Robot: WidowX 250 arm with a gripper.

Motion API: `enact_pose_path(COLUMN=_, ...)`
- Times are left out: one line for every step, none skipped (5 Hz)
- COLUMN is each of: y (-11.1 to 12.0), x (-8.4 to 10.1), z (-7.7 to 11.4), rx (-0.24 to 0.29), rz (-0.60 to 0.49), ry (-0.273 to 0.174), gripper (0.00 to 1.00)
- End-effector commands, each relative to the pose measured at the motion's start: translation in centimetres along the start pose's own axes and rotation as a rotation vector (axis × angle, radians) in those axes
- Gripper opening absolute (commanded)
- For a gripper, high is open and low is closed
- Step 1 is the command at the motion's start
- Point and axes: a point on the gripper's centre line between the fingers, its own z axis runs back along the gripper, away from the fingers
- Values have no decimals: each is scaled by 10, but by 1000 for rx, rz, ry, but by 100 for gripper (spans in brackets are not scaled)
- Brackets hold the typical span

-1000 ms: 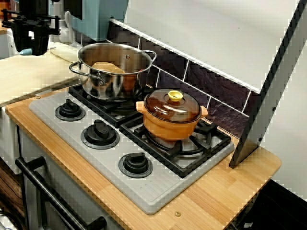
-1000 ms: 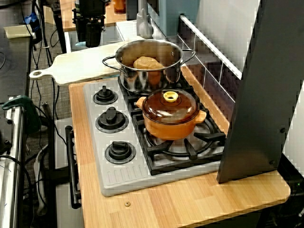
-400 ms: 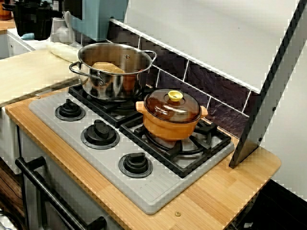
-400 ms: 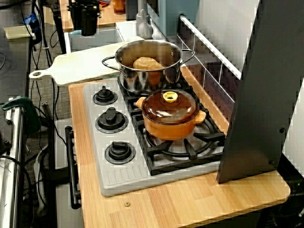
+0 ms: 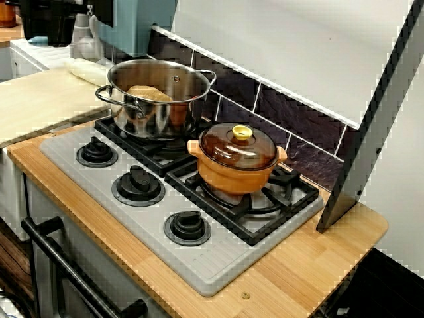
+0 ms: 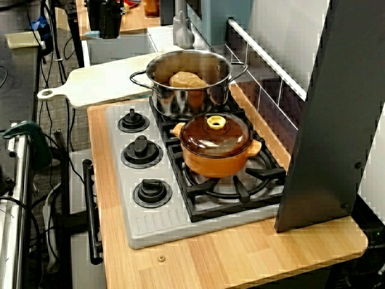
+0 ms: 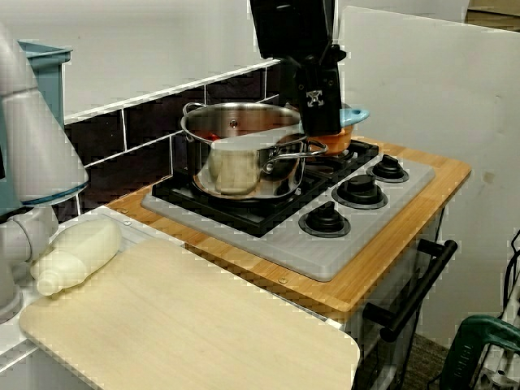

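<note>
From the high view along the stove, I see the end effector (image 6: pixel 106 31) at the far left, at the top edge of the picture. It is past the far edge of the cutting board (image 6: pixel 102 84) and well apart from the stove (image 6: pixel 144 226). In the view from the cutting-board end, the arm drops in from above and the end effector points straight down. Its fingers look closed on an object with a light-blue handle (image 7: pixel 355 116). Its long pale blade and its handle show on either side of the fingers, so it looks like a knife.

Right of the board, the steel pot (image 6: pixel 180 103) sits on the rear burner with a tan lump (image 6: pixel 187 80) inside. Just beside it on the next burner stands the orange casserole (image 6: pixel 215 162), under a brown glass lid (image 6: pixel 231 141) with a yellow knob (image 6: pixel 216 123). Farthest right, a dark slanted panel (image 6: pixel 337 120) rests on the wooden table (image 6: pixel 228 259).
</note>
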Motion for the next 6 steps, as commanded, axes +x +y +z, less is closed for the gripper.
enact_pose_path(y=-22, x=-17, z=25, rx=-34, rz=-64, ry=-35, gripper=0)
enact_pose_path(y=-23, x=-18, z=31, rx=-76, rz=-87, ry=9, gripper=0)
enact_pose_path(y=-25, x=-21, z=39, rx=-111, rz=-107, ry=29, gripper=0)
enact_pose_path(y=-30, x=-23, z=42, rx=-131, rz=-120, ry=56, gripper=0)
enact_pose_path(y=-35, x=-21, z=43, rx=-146, rz=-125, ry=92, gripper=0)
enact_pose_path(y=-41, x=-20, z=42, rx=-150, rz=-135, ry=134, gripper=0)
